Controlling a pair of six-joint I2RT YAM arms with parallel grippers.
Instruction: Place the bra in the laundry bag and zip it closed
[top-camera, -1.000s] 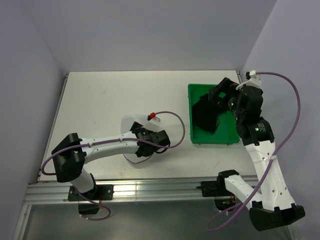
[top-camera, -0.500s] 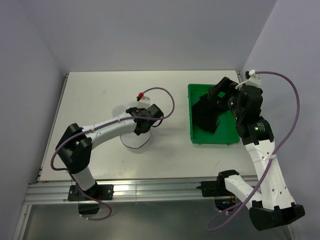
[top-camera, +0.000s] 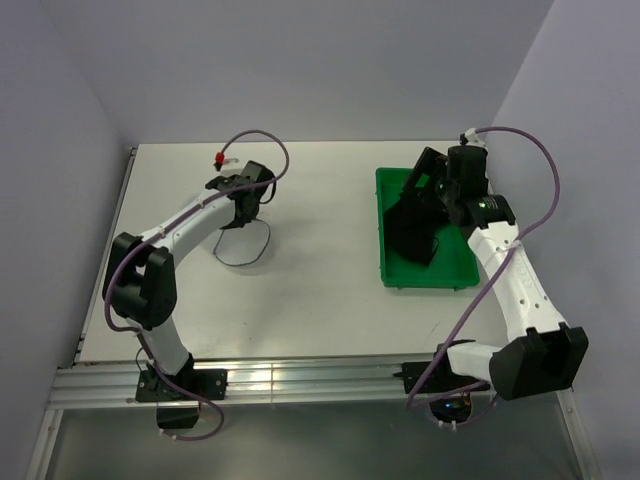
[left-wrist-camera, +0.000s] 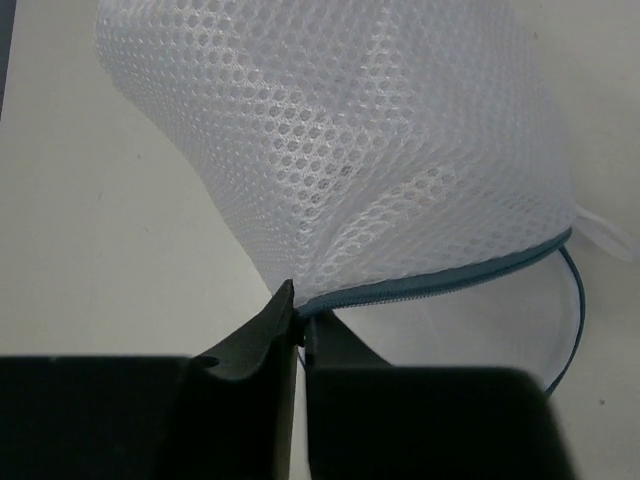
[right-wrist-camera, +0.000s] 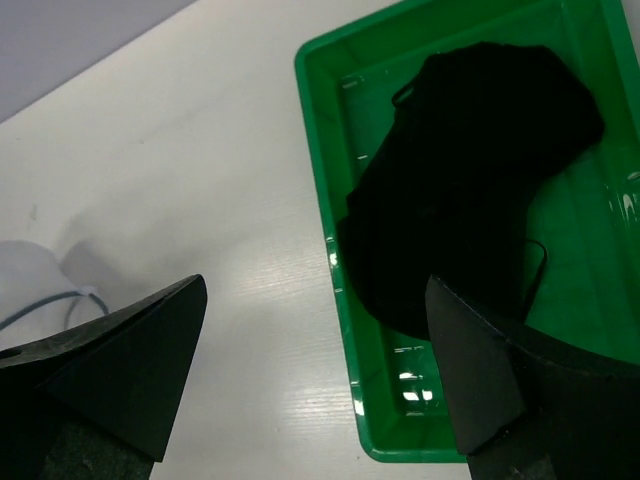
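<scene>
Pinching laundry bag (left-wrist-camera: 340, 170) edge, left fingers (left-wrist-camera: 252, 350); bag top cropped.

White arms (top-camera: 192, 214), purple cables (top-camera: 250, 134)

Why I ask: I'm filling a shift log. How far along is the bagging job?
Done: nothing complete yet. In hand: the left gripper is shut on the mesh bag at its zipper edge; the right gripper hovers open over the bra, which lies in the green tray. Left: grasp the bra, bag it, zip.
</scene>
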